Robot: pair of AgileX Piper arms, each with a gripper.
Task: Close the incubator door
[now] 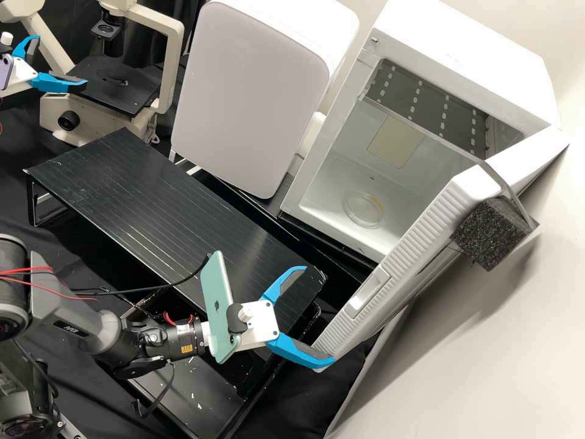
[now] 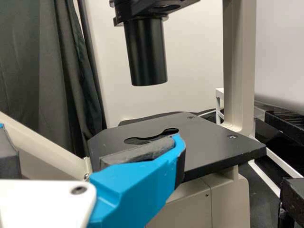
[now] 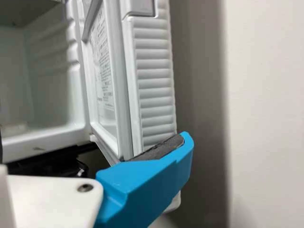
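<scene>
Fingers of the right tool are spread wide apart, the gap facing the open incubator. The lower finger lies at the bottom end of the door's free edge, and in the wrist view its dark pad appears to touch the ribs there. The other finger is over the near corner of the black stand. A green phone is fixed on the wrist behind the white bracket.

The white door is well open, swung out from the front of the incubator, with its ribbed edge toward the tool. A pale latch piece is set along that edge; the inner face carries a printed label. A black foam block sits against the door's outer side, up by the top. Inside the chamber, 1 round clear dish is on the floor.

Beside the incubator is a rounded machine with a light grey front. Farther off, at the high view's corner, the left tool has its 2 fingers apart, close by the black stage of a beige microscope.
</scene>
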